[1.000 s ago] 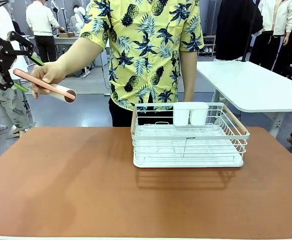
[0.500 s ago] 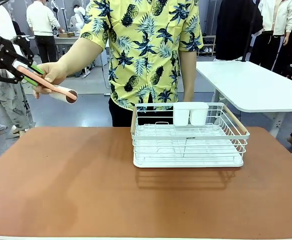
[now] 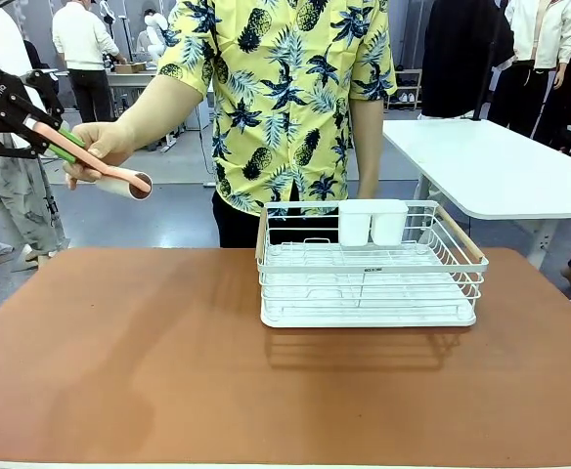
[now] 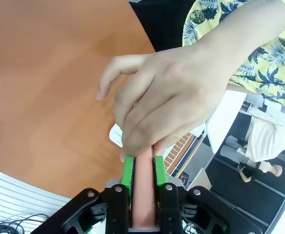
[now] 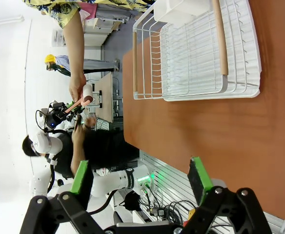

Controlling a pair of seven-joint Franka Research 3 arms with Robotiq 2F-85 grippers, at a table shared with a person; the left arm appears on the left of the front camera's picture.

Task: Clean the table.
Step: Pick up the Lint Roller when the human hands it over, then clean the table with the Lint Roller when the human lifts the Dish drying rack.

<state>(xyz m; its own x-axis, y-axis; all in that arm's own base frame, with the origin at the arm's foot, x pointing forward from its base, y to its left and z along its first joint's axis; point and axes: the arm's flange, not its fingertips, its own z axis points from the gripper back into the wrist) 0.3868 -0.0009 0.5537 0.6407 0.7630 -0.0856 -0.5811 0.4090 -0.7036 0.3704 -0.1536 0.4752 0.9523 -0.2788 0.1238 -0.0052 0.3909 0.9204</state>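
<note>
1. One table [image 3: 119,371], terracotta-topped, spans the foreground. The right gripper [image 5: 138,173] hangs above its near side with its two green pads spread wide apart and nothing between them.
2. One white wire dish rack [image 3: 369,283] stands on the table, right of centre, with two wooden side handles. Two white tubs [image 3: 372,223] sit side by side at its back rail.
3. Past the table's far left corner, one roller [image 3: 129,182] with a pink handle and a white roll is held in mid-air, sloping down toward the right.
4. The left gripper [image 4: 143,163] has its pads clamped on the pink handle. One hand of the person [image 3: 100,147] wraps the same handle just beyond the pads, arm stretched out sideways.
5. The person stands behind the rack. One white table [image 3: 501,166] lies farther right, and several people stand beyond.
</note>
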